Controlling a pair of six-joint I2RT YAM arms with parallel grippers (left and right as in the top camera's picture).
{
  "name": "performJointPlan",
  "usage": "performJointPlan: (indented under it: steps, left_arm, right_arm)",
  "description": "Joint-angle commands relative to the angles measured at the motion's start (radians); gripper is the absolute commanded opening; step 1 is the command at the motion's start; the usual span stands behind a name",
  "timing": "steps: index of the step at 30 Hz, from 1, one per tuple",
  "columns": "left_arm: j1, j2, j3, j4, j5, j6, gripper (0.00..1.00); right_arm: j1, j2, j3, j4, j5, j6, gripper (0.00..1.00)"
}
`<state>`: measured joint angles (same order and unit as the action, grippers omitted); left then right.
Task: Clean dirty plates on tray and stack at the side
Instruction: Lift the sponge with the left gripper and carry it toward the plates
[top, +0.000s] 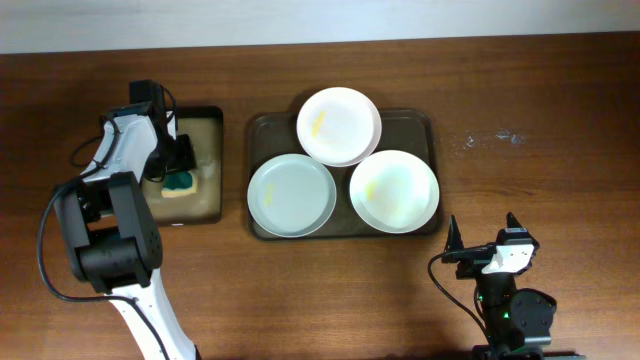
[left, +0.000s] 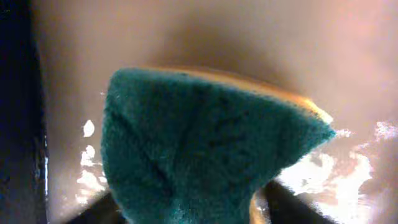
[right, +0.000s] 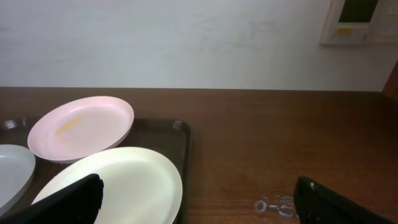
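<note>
Three pale plates lie on the dark tray (top: 262, 128): one at the back (top: 339, 125) with a yellow smear, one at the front left (top: 291, 194), one at the front right (top: 394, 190) with faint yellow smears. My left gripper (top: 181, 172) is down in the small black tray (top: 213, 165), open around a green and yellow sponge (left: 205, 149). My right gripper (top: 482, 240) is open and empty at the front right of the table, apart from the plates. The right wrist view shows the back plate (right: 81, 127) and the front right plate (right: 124, 183).
The small black tray with a tan, wet inside (left: 186, 37) stands left of the big tray. A few water drops (top: 492, 138) lie on the wooden table to the right of the tray; they also show in the right wrist view (right: 273, 205).
</note>
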<state>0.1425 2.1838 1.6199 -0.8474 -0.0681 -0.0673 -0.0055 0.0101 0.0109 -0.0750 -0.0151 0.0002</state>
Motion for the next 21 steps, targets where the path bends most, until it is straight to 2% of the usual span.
performJointPlan:
  steps: [1, 2, 4, 5, 6, 13, 18, 21]
  left_arm:
    - [0.005, 0.010, -0.005, 0.002, 0.000, 0.004, 0.95]
    - [0.005, 0.010, -0.004, 0.002, 0.000, 0.004, 0.77]
    - [0.005, 0.009, 0.009, -0.008, 0.000, 0.004, 0.31]
    - [0.005, 0.009, 0.029, -0.030, 0.000, 0.004, 0.13]
    - [0.005, 0.009, 0.049, -0.053, 0.000, 0.004, 0.00]
    - [0.005, 0.008, 0.324, -0.312, 0.020, -0.045, 0.00]
    - [0.005, 0.008, 0.538, -0.465, 0.225, -0.045, 0.00]
    - [0.005, 0.008, 0.636, -0.507, 0.293, -0.045, 0.00]
  right_arm:
    - [0.006, -0.006, -0.005, -0.005, 0.009, 0.004, 0.98]
    - [0.006, -0.006, -0.005, -0.005, 0.008, 0.004, 0.98]
    - [0.006, -0.006, -0.005, -0.005, 0.009, 0.004, 0.98]
    - [0.006, -0.006, -0.005, -0.005, 0.008, 0.004, 0.98]
    - [0.006, -0.006, -0.005, -0.005, 0.008, 0.004, 0.99]
    - [0.006, -0.006, -0.005, -0.005, 0.008, 0.004, 0.98]
    - [0.006, -0.006, -0.005, -0.005, 0.008, 0.004, 0.98]
    - [0.006, -0.006, -0.005, -0.005, 0.008, 0.004, 0.98]
